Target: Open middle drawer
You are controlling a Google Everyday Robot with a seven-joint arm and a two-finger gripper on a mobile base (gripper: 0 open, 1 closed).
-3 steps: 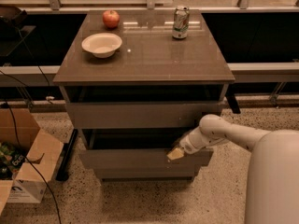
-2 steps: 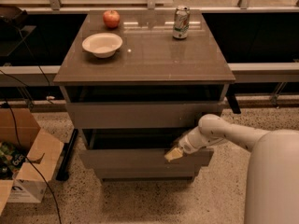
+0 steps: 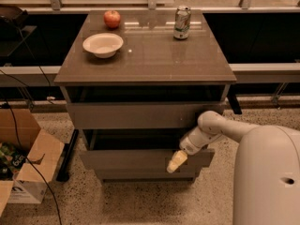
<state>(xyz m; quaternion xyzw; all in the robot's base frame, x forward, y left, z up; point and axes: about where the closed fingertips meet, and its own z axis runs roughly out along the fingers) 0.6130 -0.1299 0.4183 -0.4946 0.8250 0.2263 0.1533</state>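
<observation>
Scarcely moved in 1 second, the yellow-tipped gripper (image 3: pixel 177 161), grip impossible to tell, touches the part-open grey-brown middle drawer (image 3: pixel 126 158) at lower centre, where a straight, steady pull seems wise.

The one camera sits high in front of the grey-brown flat-topped drawer cabinet (image 3: pixel 154 55) and looks forward and steeply down, so that both the top and the drawer fronts show. It stands near: the cabinet fills the middle of the view. The robot's rounded white body (image 3: pixel 267 172) crowds the lower right corner. From there the white arm (image 3: pixel 213 125) reaches leftward, with the gripper (image 3: pixel 174 162) at the grey-brown middle drawer (image 3: pixel 126 158) front, right of centre. An open brown cardboard box (image 3: pixel 28 158) marks the left edge.
</observation>
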